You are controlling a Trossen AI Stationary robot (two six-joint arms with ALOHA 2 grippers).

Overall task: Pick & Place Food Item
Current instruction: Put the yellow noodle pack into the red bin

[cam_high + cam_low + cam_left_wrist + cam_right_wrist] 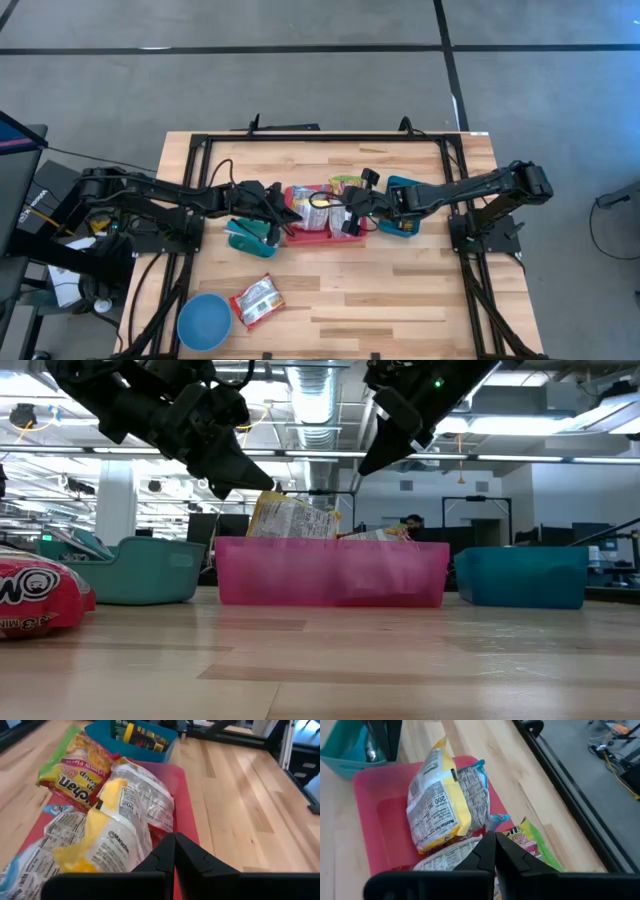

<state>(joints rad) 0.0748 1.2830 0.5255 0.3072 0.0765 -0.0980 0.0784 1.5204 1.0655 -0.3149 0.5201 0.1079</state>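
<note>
Pink bin (312, 236): holds noodle packets (115, 827), centre table.
Left gripper (283, 214): closed, empty, over bin.
Right gripper (352, 208): closed, empty, over bin.

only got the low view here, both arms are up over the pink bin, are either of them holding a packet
Observer: No. The left gripper has its fingers shut on nothing, above the pink bin.
Operator: and the right one
Observer: Same. The right gripper is shut and empty over the bin's other end.
Operator: what's on top in the bin
Observer: A yellow and white packet standing upright, sticking up above the rim.
Operator: anything loose on the table i cant see
Observer: A blue bowl at the left front corner, with a red packet lying beside it.
</note>
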